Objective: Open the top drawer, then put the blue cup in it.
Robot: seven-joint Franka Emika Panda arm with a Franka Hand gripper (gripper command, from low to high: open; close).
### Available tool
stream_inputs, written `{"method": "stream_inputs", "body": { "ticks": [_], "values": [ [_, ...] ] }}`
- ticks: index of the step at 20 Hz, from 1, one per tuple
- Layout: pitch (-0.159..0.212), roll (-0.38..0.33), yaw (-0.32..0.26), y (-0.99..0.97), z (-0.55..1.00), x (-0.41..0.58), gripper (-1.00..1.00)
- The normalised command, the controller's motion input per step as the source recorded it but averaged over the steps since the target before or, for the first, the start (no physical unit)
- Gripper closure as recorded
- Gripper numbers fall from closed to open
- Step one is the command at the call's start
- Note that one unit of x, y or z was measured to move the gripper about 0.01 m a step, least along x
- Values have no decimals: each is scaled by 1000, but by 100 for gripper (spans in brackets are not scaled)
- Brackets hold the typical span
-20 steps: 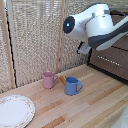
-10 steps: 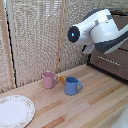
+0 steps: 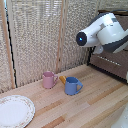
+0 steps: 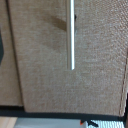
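woven screen wall (image 3: 40, 35) — pale wooden tabletop (image 3: 95, 107)

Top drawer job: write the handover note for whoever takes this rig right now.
Hand: open; the wrist camera faces a drawer front with a silver bar handle.
Blue cup: upright on the wooden table, beside the pink mug, with a small orange piece between them.
Cabinet: at the exterior view's right, partly behind the arm.
Done: nothing visible; cup untouched.
Left: open drawer, put cup inside.
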Motion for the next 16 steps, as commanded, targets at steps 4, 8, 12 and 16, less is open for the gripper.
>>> {"method": "stream_inputs", "body": {
  "ticks": [4, 8, 12, 16],
  "values": [
    [0, 8, 0, -928, 496, 217, -100],
    [27, 133, -3, -501, 199, 404, -100],
    [94, 92, -72, -255, 1, 424, -100],
    [109, 39, -111, -222, -44, 229, -100]
  ]
}}
